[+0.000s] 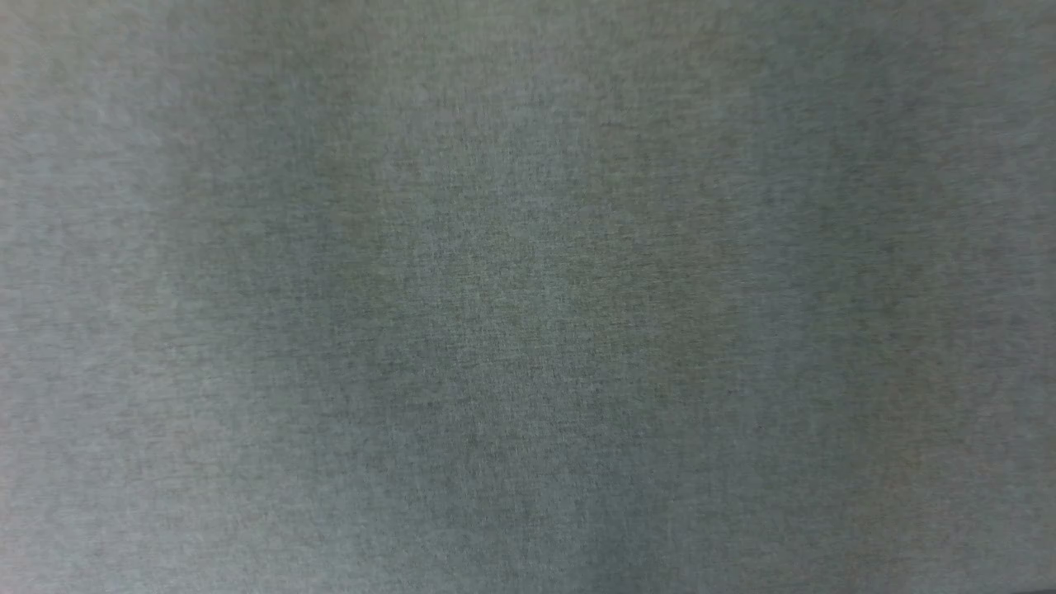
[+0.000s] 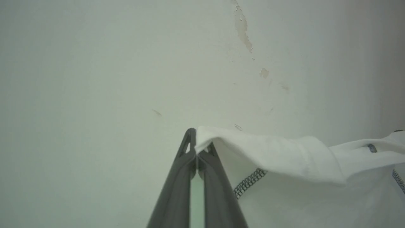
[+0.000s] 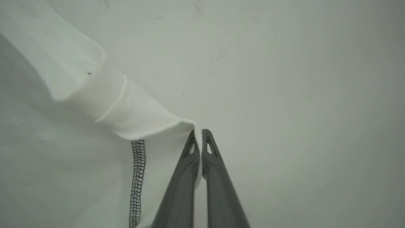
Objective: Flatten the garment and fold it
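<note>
The left tool (image 2: pixel 196 142) has its two dark grey fingers pinched together on a folded edge of the white garment (image 2: pixel 284 155), the cloth caught right at the fingertips. From there the garment drapes off to the right of the view, with dark zigzag stitching (image 2: pixel 250 183) showing beneath the fold. Beyond lies a pale surface (image 2: pixel 95 79) with chipped patches (image 2: pixel 243 28) on its far part.

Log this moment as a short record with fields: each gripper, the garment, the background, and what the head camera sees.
left gripper: shut, pinching the garment's edge
right gripper: shut, pinching the garment's edge
garment: white thin fabric with dark stitched seams, rolled over beside each grip
background: pale surface with flaked spots
head view: grey texture, fine and knit-like, very close; what it is cannot be told
</note>
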Tool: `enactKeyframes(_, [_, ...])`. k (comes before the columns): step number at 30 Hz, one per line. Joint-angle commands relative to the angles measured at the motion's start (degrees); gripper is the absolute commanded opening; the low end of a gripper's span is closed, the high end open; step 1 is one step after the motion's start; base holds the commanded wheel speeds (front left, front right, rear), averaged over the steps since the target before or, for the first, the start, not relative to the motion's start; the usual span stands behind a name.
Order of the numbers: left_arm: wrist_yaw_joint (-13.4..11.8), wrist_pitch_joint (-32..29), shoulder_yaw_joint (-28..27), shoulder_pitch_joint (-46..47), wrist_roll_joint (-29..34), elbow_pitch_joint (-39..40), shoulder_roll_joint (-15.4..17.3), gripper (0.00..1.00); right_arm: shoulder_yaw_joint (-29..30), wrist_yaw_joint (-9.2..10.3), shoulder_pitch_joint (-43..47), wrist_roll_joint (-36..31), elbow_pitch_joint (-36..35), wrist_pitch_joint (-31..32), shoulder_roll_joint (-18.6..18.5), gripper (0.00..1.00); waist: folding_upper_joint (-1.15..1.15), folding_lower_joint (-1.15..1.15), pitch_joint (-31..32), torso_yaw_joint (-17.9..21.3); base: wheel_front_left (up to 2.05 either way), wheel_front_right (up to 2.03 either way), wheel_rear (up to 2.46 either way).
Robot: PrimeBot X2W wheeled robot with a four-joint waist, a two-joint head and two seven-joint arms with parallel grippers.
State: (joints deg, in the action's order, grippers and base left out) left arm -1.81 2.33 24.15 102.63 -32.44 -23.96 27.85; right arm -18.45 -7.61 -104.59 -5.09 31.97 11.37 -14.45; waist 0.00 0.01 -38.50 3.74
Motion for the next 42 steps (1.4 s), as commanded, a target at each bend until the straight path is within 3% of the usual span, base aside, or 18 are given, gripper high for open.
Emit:
enactKeyframes(1, [0.81,1.12,-0.44,-0.62,-0.65,-0.47,0.33,0.0,-0.56,0.12,-0.55,-0.51,0.62,-1.01,-0.7,0.0,0.0,-0.01,-3.37,-0.57,0.0,0.0,0.0])
enactKeyframes(6, [3.87,3.92,-0.26,-5.5,-2.12,-0.74,1.71,0.0,-2.28,0.12,1.55,1.03,0.93,-4.26,-1.41,0.0,0.0,-0.01,-4.68,-1.58,0.0,0.0,0.0])
enactKeyframes(12, [6.22,5.28,0.5,-16.09,-5.5,2.67,2.85,0.0,-4.53,0.12,9.94,6.46,-2.09,-6.79,-2.96,0.0,0.0,-0.01,-1.91,-2.91,0.0,0.0,0.0])
enactKeyframes(21, [6.79,4.31,3.33,-37.86,-9.73,16.31,7.02,0.0,-2.86,0.12,32.83,14.48,-18.82,-3.19,-7.77,0.0,0.0,-0.01,4.86,-4.33,0.0,0.0,0.0])
enactKeyframes(30, [-0.4,5.81,7.0,-65.13,-10.31,30.96,11.48,0.0,2.59,0.12,65.2,16.66,-37.78,2.61,-8.1,0.0,0.0,-0.01,12.97,-3.82,0.0,0.0,0.0])
enactKeyframes(35, [-4.15,5.96,9.98,-77.84,-11.48,34.26,12.25,0.0,3.48,0.12,79.8,17.84,-41.0,3.28,-6.54,0.0,0.0,-0.01,16.76,-3.39,0.0,0.0,0.0])
enactKeyframes(42, [-6.63,4.64,14.53,-90.9,-13.91,34.67,13.14,0.0,2.14,0.12,93.35,22.25,-41.09,5.31,-7.05,0.0,0.0,-0.01,21.57,-3.55,0.0,0.0,0.0])
